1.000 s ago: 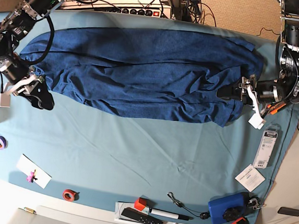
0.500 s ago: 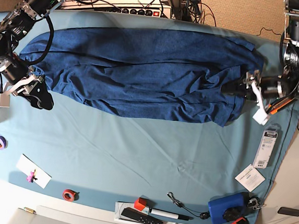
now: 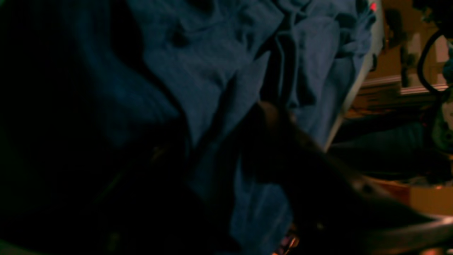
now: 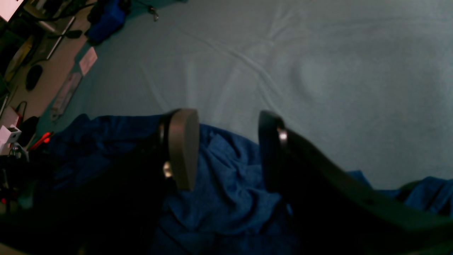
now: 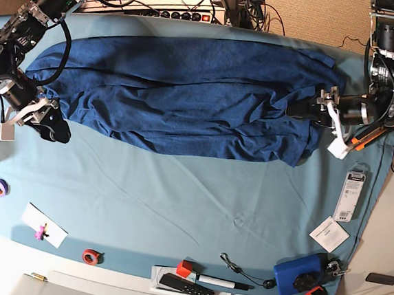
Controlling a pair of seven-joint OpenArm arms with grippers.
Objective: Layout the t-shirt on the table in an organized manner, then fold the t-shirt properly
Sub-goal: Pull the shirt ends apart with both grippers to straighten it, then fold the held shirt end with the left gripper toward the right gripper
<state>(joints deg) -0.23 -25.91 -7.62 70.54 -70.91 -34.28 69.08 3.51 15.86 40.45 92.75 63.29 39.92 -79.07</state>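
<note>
The dark navy t-shirt [image 5: 188, 91] lies crumpled lengthwise across the far half of the teal-covered table [image 5: 178, 201]. My left gripper [image 5: 302, 108] lies over the shirt's right end. In the dark, blurred left wrist view a strip of the t-shirt [image 3: 198, 71] runs between its two dark fingers [image 3: 283, 148], and how tight they are is unclear. My right gripper [image 5: 50, 126] is at the shirt's left end. Its fingers [image 4: 182, 148] stand apart, empty and well above the cloth's edge, with the bare table [image 4: 318, 71] beyond.
Along the near edge lie a purple tape roll [image 5: 0, 187], a white card [image 5: 44, 225], a red tape roll [image 5: 91, 255], a remote [image 5: 186, 286], a marker [image 5: 223, 282] and a blue device [image 5: 300, 272]. A packet [image 5: 351, 195] lies by the right edge, a power strip [image 5: 167, 10] behind.
My left gripper has moved up and left, further onto the shirt's right end, and its jaws have narrowed. The right arm has stayed put.
</note>
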